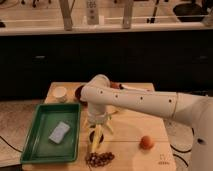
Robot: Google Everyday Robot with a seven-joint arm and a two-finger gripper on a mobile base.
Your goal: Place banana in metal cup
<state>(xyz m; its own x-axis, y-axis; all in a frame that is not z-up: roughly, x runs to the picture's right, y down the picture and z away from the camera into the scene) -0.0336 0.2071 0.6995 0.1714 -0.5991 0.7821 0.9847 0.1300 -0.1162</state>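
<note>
While its fingers reach down over the table, the gripper (96, 131) is open over the banana (95, 141), which shows yellow between them, tip down. Just below lie grapes (99, 158). Left of the gripper sits a green tray (35, 145) holding a sponge (59, 132); right, an orange (146, 142). Behind the gripper, mostly hidden by the arm, a dark cup (79, 93) and a white cup (60, 93) further left

A pale wooden surface (135, 125) with a matt, lightly grained look. On it, a glossy green plastic tray (37, 145) holds a soft grey sponge (59, 132). The robot's arm (145, 102) has a smooth white plastic shell (slightly shiny), reaching down to its claw (98, 127) over the banana (95, 141), whose yellow skin looks matt.
</note>
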